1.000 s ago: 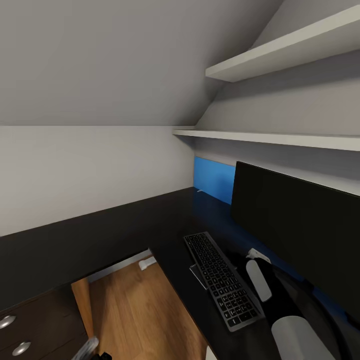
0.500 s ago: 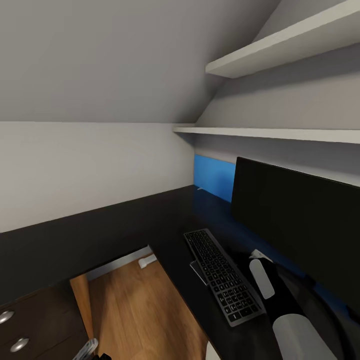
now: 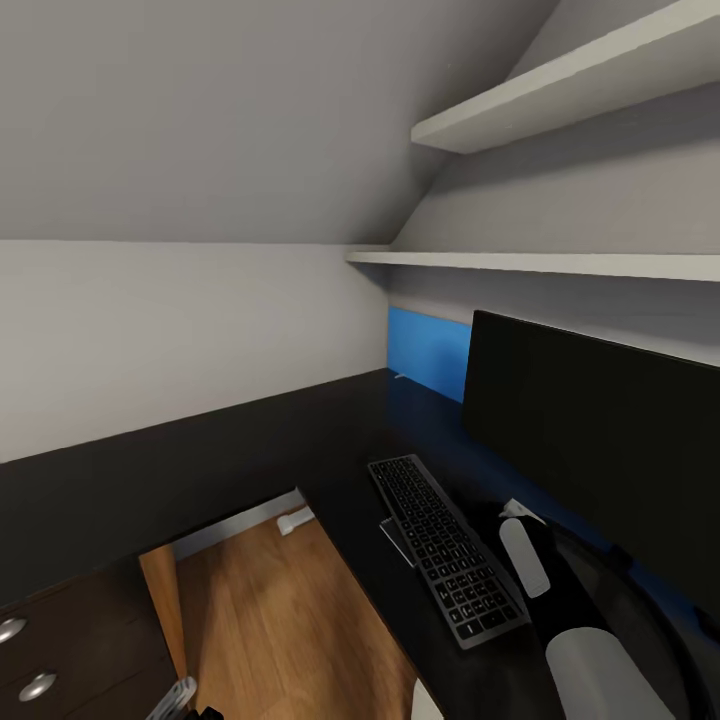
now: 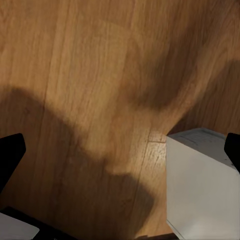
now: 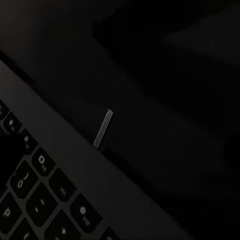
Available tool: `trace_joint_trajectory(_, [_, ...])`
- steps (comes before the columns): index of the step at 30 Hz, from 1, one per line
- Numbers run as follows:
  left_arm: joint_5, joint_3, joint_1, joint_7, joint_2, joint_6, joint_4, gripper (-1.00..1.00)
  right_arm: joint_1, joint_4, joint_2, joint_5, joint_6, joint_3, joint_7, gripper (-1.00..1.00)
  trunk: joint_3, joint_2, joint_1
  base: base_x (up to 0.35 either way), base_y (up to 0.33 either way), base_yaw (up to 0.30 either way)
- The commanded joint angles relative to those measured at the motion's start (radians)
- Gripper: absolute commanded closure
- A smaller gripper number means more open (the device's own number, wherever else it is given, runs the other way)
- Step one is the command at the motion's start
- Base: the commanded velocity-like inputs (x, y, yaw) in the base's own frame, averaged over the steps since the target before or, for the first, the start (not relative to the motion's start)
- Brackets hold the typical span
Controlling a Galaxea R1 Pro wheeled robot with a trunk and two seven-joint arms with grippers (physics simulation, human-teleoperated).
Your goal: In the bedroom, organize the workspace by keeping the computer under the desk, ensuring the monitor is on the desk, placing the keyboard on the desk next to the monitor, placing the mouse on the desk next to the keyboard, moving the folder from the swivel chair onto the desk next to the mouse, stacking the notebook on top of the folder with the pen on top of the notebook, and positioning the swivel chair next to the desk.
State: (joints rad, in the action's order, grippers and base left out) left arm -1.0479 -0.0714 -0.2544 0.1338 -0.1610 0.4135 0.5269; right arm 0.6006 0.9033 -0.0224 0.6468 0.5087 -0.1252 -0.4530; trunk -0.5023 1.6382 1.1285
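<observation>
Your right arm [image 3: 560, 600] reaches in from the lower right of the head view and ends just beside the keyboard [image 3: 445, 550], between it and the monitor [image 3: 600, 440]. Its end effector is hidden behind the forearm there, but the right wrist view shows dark fingertips at its left and right edges, so it is spread wide open and has hold of nothing. That wrist view looks closely down on the keyboard's silver edge [image 5: 75, 165] and the black counter [image 5: 165, 75], with a thin pale sliver [image 5: 103, 128] lying against the edge (possibly the pen, too dim to say).

Your left end effector [image 4: 120, 150] hangs spread wide and empty over the wooden floor [image 4: 90, 75]; the dark fingertips [image 4: 10, 150] sit at the two side edges of that frame, with a white block [image 4: 200, 185] at the lower right.

The keyboard lies lengthwise along the monitor's front, close to it, which fits the task's wish for them to be neighbours. A flat grey item [image 3: 398, 545] pokes out from under its left side; what it is, you cannot tell.

The counter [image 3: 200, 470] is a black L running along the pale wall, with silver-knobbed drawers [image 3: 25, 660] at lower left. Two white shelves [image 3: 560, 265] and a blue wall panel [image 3: 430, 355] sit above it, under a sloped ceiling.
</observation>
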Motion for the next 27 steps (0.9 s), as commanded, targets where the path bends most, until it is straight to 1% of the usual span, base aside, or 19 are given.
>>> trace_joint_trajectory(1, [-0.011,-0.007,0.000,0.008,-0.001,0.000,0.003,-1.00,0.001,0.002,-0.001,0.010,0.002,-0.002,-0.007,-1.00,-0.001,0.001,0.000,0.000,0.000,0.000])
trace_joint_trajectory(11, [-0.011,-0.009,0.000,-0.037,-0.002,0.004,0.002,-1.00,0.001,0.002,-0.001,0.010,0.003,-0.002,-0.008,-1.00,-0.001,0.001,0.000,0.000,0.000,0.000])
trace_joint_trajectory(17, [0.000,-0.011,0.001,-0.038,-0.002,-0.002,-0.007,-1.00,0.001,0.001,-0.002,0.022,0.006,-0.002,-0.007,-1.00,-0.001,0.001,0.000,0.000,0.000,0.000])
trace_joint_trajectory(19, [0.004,-0.011,0.002,-0.039,-0.002,-0.004,-0.024,-1.00,0.001,-0.002,-0.002,0.033,0.007,-0.002,-0.007,-1.00,-0.001,0.001,0.000,0.000,0.000,0.000])
trace_joint_trajectory(27, [0.007,-0.012,0.003,-0.039,-0.002,-0.005,-0.048,-1.00,0.001,-0.028,-0.002,0.049,0.008,-0.002,-0.007,-1.00,-0.001,0.001,0.000,0.000,0.000,0.000])
